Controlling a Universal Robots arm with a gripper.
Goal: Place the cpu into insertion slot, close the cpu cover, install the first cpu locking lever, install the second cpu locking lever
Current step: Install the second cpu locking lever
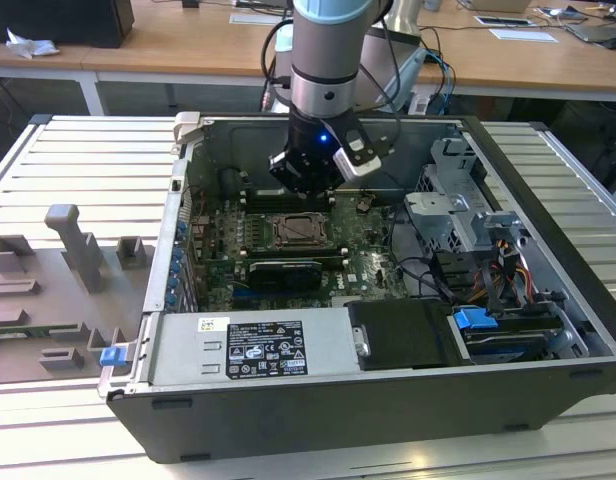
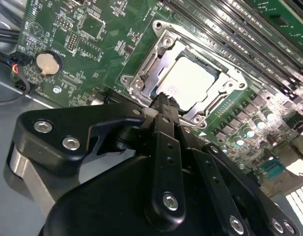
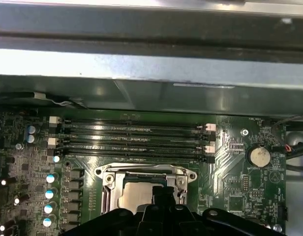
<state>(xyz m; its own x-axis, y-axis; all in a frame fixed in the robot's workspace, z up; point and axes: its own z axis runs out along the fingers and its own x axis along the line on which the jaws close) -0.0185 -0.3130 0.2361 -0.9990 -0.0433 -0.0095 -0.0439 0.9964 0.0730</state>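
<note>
Inside the open computer case, my gripper [image 1: 308, 190] hangs just above the insertion slot [image 1: 302, 232] on the green board. The wrist views show the cpu [image 2: 191, 81] [image 3: 134, 194] lying flat in the slot, its pale metal face showing. The silver cpu cover [image 2: 164, 42] [image 3: 141, 172] lies down around it as a frame. The black fingers of my gripper [image 2: 164, 101] [image 3: 161, 191] are shut together with nothing between them, their tip over the cover's near edge. I cannot tell how the locking levers stand.
Long memory slots [image 3: 132, 137] run beside the socket, next to the case wall [image 3: 151, 59]. A coin battery [image 3: 258, 156] sits on the board. A black card [image 1: 285, 270], a power supply [image 1: 253, 345] and a drive cage [image 1: 458, 200] surround the board. A grey fixture tray [image 1: 58, 280] lies outside.
</note>
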